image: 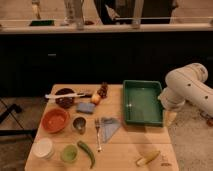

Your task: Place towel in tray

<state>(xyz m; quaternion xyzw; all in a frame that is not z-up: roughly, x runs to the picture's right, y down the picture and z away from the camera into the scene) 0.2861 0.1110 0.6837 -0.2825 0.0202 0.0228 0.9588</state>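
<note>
Spotted flat on tabletop: pale-blue towel, just beside fork, near green tray. Off tray's right rim, tool pointing down; spread or pressed together, cannot tell.

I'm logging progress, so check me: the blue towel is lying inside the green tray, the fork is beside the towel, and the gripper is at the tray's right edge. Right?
Not quite. The camera view shows the blue towel on the table, left of the green tray, not inside it. The fork is beside the towel, and the gripper is at the tray's right edge.
</note>
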